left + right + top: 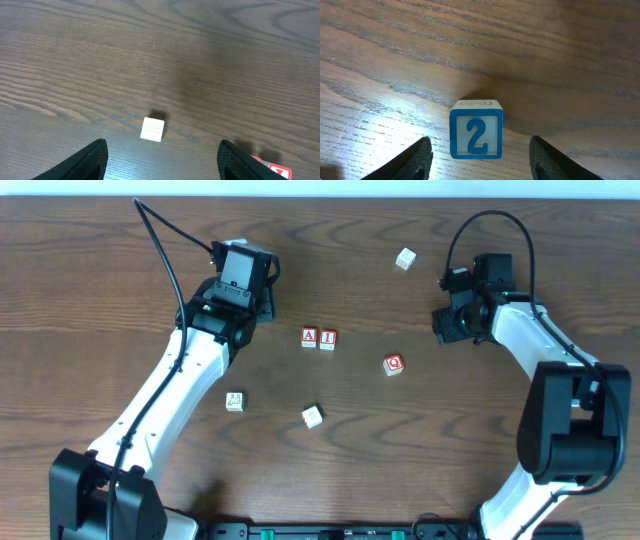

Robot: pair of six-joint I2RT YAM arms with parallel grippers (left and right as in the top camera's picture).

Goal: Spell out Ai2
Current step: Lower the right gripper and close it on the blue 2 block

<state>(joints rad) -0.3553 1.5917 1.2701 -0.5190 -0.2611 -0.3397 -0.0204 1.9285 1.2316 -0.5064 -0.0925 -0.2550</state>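
The red A cube (pixel 309 337) and the red I cube (pixel 328 339) sit side by side, a small gap apart, at the table's middle. The blue 2 cube (pixel 476 130) stands upright on the table just ahead of my right gripper (pixel 479 167), which is open, with a finger on each side and apart from the cube. In the overhead view the right gripper (pixel 447 328) hides that cube. My left gripper (pixel 266 290) is open and empty, to the upper left of the A cube. In the left wrist view its fingers (pixel 162 162) frame a pale cube on the table.
A red Q cube (pixel 393 365) lies right of the I cube. Pale cubes lie at the far side (pixel 405 259), the left (pixel 234 401) and front middle (pixel 313 416). A pale cube (pixel 152 129) lies ahead of the left fingers.
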